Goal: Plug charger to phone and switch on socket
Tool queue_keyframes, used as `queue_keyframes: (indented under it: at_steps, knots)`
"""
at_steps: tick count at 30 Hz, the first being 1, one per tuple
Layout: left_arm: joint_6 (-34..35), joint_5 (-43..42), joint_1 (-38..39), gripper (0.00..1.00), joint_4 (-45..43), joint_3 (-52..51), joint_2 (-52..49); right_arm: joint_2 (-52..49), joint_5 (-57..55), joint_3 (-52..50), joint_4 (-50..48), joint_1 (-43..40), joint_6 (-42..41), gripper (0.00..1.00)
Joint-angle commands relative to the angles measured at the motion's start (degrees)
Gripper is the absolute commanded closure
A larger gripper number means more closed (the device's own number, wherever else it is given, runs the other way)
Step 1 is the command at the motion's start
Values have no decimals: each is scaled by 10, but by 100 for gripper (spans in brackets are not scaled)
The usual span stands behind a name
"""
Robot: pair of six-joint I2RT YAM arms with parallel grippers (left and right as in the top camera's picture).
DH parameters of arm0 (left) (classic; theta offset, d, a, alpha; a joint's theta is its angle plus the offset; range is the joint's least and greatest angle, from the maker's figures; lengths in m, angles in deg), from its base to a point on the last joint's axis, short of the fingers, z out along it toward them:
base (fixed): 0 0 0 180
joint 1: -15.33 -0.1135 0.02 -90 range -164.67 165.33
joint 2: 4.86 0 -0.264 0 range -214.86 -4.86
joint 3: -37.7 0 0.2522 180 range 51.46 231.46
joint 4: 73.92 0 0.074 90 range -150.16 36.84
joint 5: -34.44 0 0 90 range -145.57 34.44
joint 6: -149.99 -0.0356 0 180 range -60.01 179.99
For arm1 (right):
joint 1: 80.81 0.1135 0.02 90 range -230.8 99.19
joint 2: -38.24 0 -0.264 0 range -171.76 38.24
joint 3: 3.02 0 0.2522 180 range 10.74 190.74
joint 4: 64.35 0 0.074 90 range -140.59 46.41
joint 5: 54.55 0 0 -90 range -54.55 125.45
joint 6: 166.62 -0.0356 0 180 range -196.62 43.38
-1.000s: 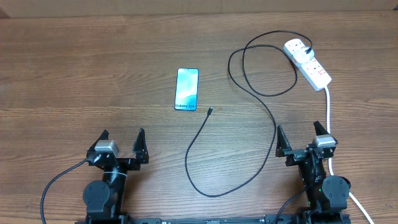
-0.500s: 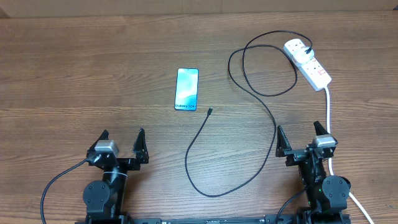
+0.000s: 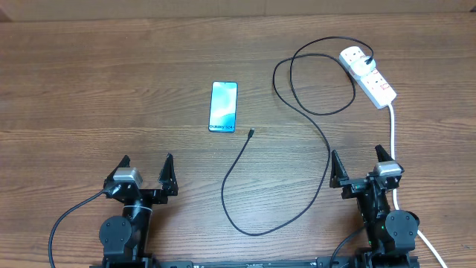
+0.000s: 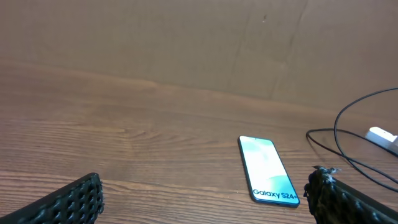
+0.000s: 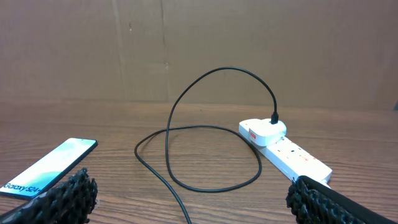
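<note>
Overhead, the wooden counter [image 3: 89, 89] carries the phone [image 3: 223, 107], screen up, left of centre. Just to its near right (apart, not touching) lies the connector tip [image 3: 251, 134] of the charger [image 3: 327, 149], whose black cable loops right and far to its plug [image 3: 355, 57], seated in the white power strip [image 3: 375, 83] at far right. The left claw [image 3: 146, 162] and right claw [image 3: 356, 156] sit at the near edge, fingers spread apart.

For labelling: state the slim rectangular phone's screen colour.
Slim rectangular phone: light turquoise screen, white lettering; best in left wrist view.
</note>
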Motion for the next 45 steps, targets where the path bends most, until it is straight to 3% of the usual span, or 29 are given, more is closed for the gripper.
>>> queue_keyframes:
  at_steps: [1, 40, 42, 45]
  knots:
    - [5, -4, -3, 1, 2, -2, 3, 6, -3, -5, -3, 5, 1, 0]
    - [-3, 16, -3, 0, 0, -2, 3, 6, -3, -5, -3, 5, 1, 0]
    - [9, 4, -3, 0, -1, -2, 3, 6, -3, -5, -3, 5, 1, 0]
    - [103, -76, -3, 0, -33, -2, 3, 6, -3, -5, -3, 5, 1, 0]
